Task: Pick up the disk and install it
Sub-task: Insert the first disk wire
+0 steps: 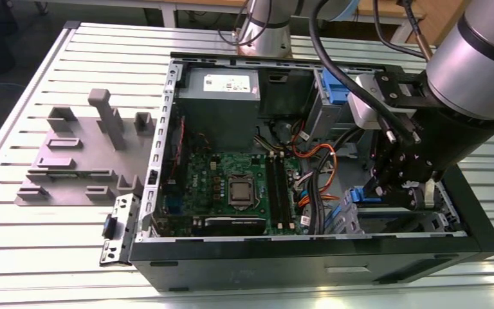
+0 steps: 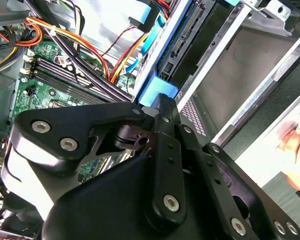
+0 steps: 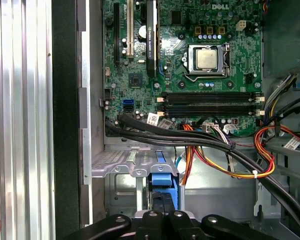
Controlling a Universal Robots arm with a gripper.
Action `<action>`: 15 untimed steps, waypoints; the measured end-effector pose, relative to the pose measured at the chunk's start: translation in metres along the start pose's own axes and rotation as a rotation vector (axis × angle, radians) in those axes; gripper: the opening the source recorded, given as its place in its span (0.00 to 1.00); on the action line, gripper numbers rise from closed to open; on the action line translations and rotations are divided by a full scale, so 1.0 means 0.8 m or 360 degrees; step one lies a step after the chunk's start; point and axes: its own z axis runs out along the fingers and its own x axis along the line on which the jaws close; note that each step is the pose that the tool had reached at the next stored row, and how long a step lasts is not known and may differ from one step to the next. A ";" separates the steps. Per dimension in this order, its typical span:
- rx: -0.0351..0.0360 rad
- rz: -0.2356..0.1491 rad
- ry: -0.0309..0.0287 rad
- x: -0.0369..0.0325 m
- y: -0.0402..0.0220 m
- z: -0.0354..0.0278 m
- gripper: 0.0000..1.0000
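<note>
The disk sits edge-on in the drive bay at the exterior view's right end of the open computer case. Its blue side rail shows in both wrist views. In the second wrist view the dark connector edge runs away from the rail. My gripper reaches down into the bay from above. Its black fingers are shut on the disk's blue end. The bay's metal walls stand close on both sides.
Orange and black cables run just beside the bay, over the green motherboard. A grey box with a white sticker and a tall blue clip stand at the case's far end. A grey fixture lies on the table. A person's hand rests near the case.
</note>
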 end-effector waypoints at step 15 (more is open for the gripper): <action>0.0000 0.0000 0.00000 -0.0006 -0.0193 0.0004 0.11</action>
